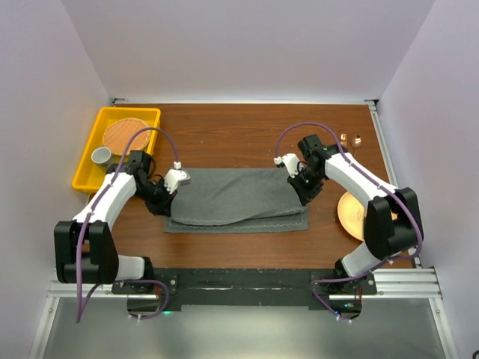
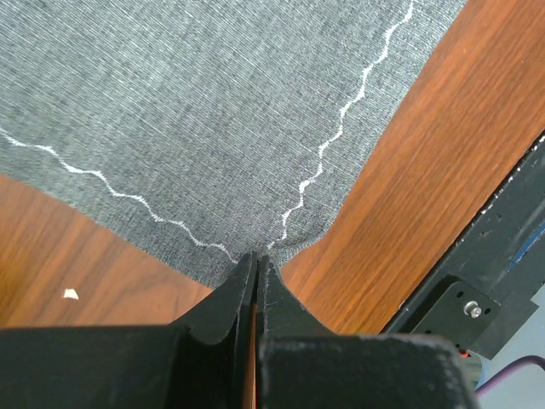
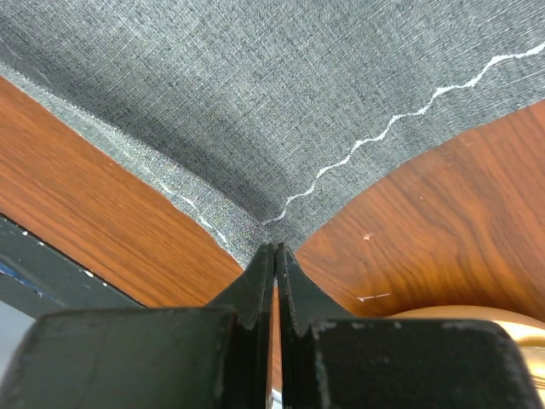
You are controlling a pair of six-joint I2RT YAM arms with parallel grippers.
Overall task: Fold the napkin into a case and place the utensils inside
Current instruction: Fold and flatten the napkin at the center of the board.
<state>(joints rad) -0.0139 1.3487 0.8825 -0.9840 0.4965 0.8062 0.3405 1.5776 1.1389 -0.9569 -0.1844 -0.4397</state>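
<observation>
Mid-fold. Pinching napkin (image 1: 239, 198) corners w/ left tool (image 2: 257, 258) & right tool (image 3: 274, 250), both fully closed on cloth, at 9 & 3 o'clock of bench (image 1: 247, 127) ctr. No case formed yet. To do: finish folds, load utensils (image 1: 350, 140) lying approx 1 o'clock.

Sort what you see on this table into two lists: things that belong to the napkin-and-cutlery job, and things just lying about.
Belongs to the job: napkin, its corners pinched by the left gripper and right gripper; utensils, far right.

Just lying about: yellow tray holding a woven mat and a grey cup; orange plate, near right.
</observation>
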